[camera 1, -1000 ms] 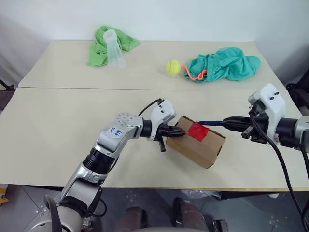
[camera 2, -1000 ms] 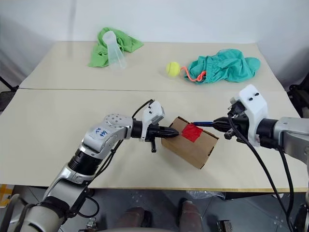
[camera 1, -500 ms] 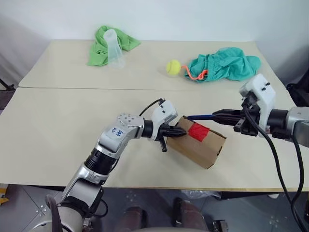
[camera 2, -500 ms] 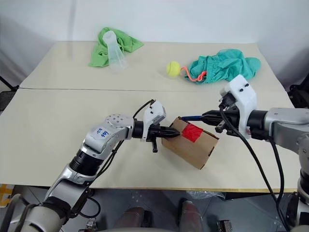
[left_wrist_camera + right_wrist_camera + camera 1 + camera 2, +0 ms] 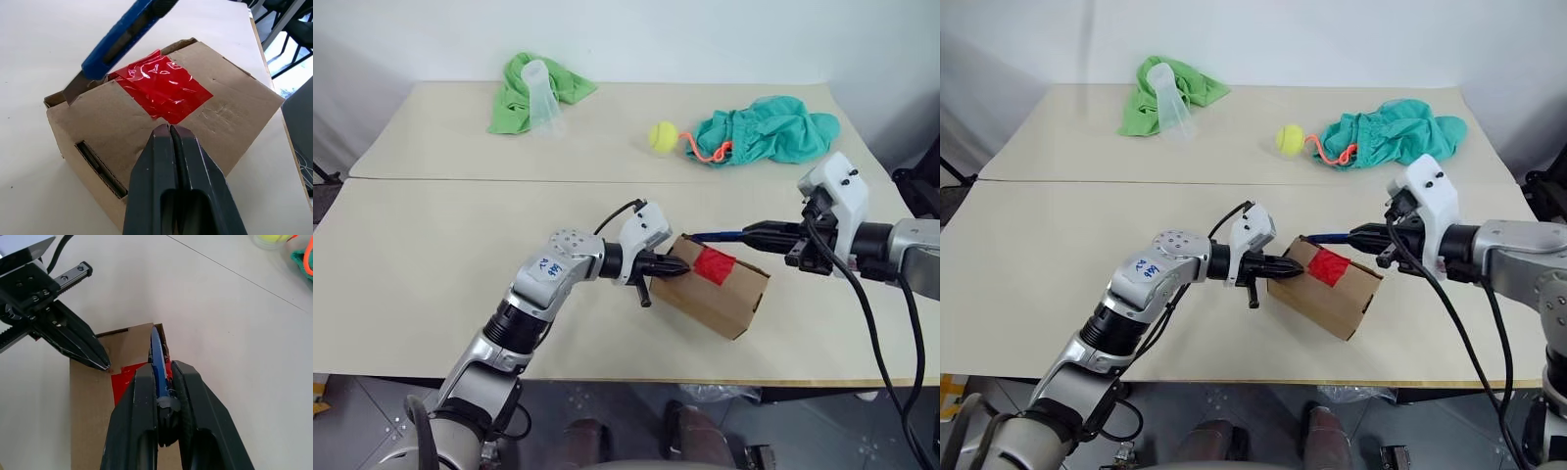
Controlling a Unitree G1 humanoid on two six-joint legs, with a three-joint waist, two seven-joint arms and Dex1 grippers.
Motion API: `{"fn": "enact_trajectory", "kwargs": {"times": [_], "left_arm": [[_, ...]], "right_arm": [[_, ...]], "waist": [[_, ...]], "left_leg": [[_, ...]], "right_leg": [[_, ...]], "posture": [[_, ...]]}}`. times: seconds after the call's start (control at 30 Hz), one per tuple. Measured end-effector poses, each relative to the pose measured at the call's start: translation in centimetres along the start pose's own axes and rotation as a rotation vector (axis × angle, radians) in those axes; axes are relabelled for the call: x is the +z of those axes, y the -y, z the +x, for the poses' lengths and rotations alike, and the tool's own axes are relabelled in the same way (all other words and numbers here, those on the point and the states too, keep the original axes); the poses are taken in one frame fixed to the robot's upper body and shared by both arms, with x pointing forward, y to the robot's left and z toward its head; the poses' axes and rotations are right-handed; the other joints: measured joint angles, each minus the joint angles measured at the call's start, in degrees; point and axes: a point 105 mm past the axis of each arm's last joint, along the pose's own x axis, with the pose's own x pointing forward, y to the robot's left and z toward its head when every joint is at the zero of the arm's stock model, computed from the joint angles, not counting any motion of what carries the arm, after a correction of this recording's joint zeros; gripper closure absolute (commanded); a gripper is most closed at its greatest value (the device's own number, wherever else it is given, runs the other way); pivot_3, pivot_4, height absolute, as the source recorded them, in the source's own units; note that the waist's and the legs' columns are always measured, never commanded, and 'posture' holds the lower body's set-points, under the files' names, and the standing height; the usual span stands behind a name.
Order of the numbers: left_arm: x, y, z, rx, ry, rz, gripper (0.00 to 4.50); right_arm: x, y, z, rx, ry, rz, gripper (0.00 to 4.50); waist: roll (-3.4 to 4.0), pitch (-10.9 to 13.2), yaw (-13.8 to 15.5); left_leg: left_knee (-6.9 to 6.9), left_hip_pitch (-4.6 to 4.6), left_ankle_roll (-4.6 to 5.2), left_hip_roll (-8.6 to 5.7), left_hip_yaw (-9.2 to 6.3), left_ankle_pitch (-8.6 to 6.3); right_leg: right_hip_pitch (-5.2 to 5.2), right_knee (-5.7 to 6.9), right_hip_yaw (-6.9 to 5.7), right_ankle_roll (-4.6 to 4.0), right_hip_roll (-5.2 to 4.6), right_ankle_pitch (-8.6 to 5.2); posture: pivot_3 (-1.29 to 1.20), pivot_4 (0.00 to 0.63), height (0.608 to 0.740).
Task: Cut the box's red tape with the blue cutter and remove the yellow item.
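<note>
1. My right gripper is clamping the blue cutter between its fingers, the handle gripped near its rear so the blade end is reaching out ahead of me.
2. My left gripper is pressing fully closed, holding nothing, its tips bearing against the top of the box to pin it down.
3. The cutter's metal tip is sitting at the box's far end, at or just above the open seam edge, right beside the red tape; I cannot tell whether it is touching the cardboard.
4. The box is lying tilted on the near worktop, toward its front edge and a little right of centre, with the tape still whole across the flap seam.
5. I am judging the carton as light and likely to skid, so the left gripper's push matters while the blade is drawing along the seam.
6. The tape looks thin, glossy and wrinkled; it should part easily, but the corrugated flaps are soft and could tear if I dig deep.
7. The cutter is slim and smooth, so it could twist in my grip under side load.
8. The yellow item is presumably inside; being soft, it should be pinched gently at its bulk.
</note>
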Motion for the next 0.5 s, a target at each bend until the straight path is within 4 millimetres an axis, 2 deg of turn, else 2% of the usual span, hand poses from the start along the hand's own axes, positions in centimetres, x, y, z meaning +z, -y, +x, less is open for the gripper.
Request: {"fn": "enact_trajectory", "kwargs": {"times": [0.3, 0.5], "left_arm": [[0.00, 0.02, 0.00, -0.002, 0.000, 0.000, 4.45], [0.00, 0.03, 0.01, -0.002, 0.000, 0.000, 4.45]], "right_arm": [[0.07, 0.05, -0.02, -0.004, 0.002, -0.001, 4.35], [-0.74, 0.18, -0.08, -0.010, -0.026, 0.014, 4.35]], "waist": [[0.00, 0.00, 0.00], [0.00, 0.00, 0.01]], "left_leg": [[0.00, -0.01, 0.00, 0.00, 0.00, 0.00], [0.00, -0.01, 0.00, 0.00, 0.00, 0.00]], "right_leg": [[0.00, -0.01, 0.00, 0.00, 0.00, 0.00], [0.00, -0.01, 0.00, 0.00, 0.00, 0.00]], "posture": [[0.00, 0.150, 0.740], [0.00, 0.150, 0.740]]}}
